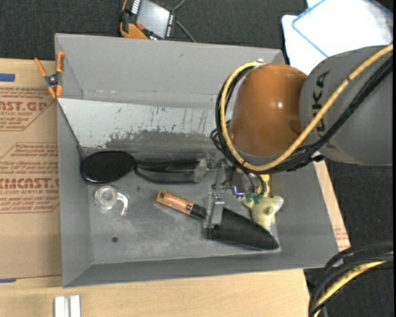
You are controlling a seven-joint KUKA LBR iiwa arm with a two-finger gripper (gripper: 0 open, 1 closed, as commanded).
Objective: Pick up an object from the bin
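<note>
In the camera view, the arm [356,111] enters from the right, and its rounded orange cover [267,114] hangs over the right half of the grey bin [152,65]. 5 loose things lie on the bin floor, placed here relative to the battery [178,205], a copper-and-black cylinder lying slantwise near the middle of the floor.

The gripper [213,224] comes down just right of the battery's black end. It stands at the left tip of a black wedge [241,233], a dark tapered thing that lies flat to the right of the battery and slightly nearer the front wall. Whether the gripper is wide or narrow cannot be told, nor whether it grips the wedge or merely meets it.

A pale yellowish piece [265,207] sits further right of the battery, just above the wedge and under the cover's lower edge. A clear plastic cup [109,199] lies left of the battery, apart from it. A black oval brush [107,167] lies up and to the left of the battery, with its handle running right along the foot of the back wall.
</note>
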